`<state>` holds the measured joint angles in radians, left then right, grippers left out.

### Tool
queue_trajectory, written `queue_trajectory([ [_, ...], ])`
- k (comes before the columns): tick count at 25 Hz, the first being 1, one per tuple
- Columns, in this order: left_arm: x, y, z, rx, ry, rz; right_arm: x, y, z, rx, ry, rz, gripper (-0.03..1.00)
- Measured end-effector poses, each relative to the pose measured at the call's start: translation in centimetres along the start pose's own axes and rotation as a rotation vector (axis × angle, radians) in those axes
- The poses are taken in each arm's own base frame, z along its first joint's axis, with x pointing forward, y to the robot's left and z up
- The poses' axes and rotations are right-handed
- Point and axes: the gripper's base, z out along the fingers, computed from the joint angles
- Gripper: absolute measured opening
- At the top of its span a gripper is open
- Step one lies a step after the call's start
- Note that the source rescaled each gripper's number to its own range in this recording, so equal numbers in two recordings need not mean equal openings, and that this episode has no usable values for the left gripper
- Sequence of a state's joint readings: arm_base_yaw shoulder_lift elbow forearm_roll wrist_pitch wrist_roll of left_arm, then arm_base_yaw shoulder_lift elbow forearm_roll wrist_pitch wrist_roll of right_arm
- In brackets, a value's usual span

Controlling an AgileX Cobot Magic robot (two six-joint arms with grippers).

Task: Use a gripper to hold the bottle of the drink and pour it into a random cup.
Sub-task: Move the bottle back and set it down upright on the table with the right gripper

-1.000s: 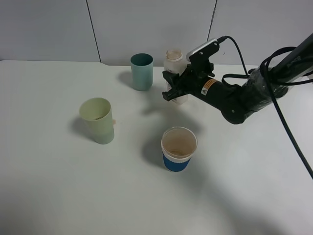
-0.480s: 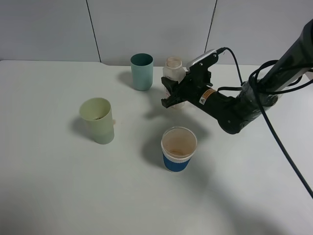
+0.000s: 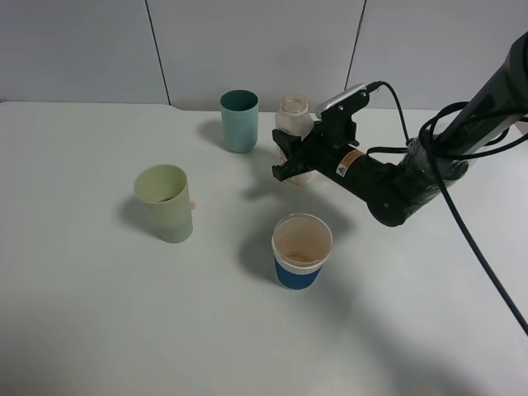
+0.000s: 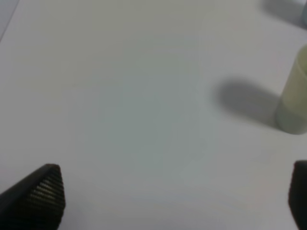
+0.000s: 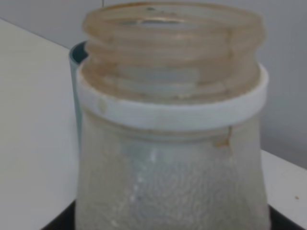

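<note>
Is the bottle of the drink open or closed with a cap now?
Open. The bottle of the drink shows a bare threaded neck with no cap on it in the right wrist view, and the right gripper holds it roughly upright.

The small translucent open-necked plastic bottle (image 3: 294,124) stands upright far centre; the pale yellow-green plastic tumbler (image 3: 165,203) stands upright left

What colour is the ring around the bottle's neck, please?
White. The ring sits just below the threaded neck of the bottle, clearest in the right wrist view.
</note>
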<state>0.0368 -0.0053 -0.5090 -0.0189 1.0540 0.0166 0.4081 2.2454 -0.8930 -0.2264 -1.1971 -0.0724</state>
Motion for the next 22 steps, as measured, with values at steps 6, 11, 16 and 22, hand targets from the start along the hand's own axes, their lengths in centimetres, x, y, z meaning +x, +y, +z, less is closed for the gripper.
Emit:
queue_trajectory([
  [6, 0.0, 0.0, 0.0, 0.0, 0.0, 0.0, 0.02, -0.1, 0.0, 0.01, 0.001, 0.076, 0.03],
  [11, 0.0, 0.0, 0.0, 0.0, 0.0, 0.0, 0.02, -0.1, 0.0, 0.01, 0.001, 0.076, 0.03],
  [16, 0.0, 0.0, 0.0, 0.0, 0.0, 0.0, 0.02, -0.1, 0.0, 0.01, 0.001, 0.076, 0.03],
  [22, 0.0, 0.0, 0.0, 0.0, 0.0, 0.0, 0.01, -0.02, 0.0, 0.001, 0.001, 0.094, 0.05],
])
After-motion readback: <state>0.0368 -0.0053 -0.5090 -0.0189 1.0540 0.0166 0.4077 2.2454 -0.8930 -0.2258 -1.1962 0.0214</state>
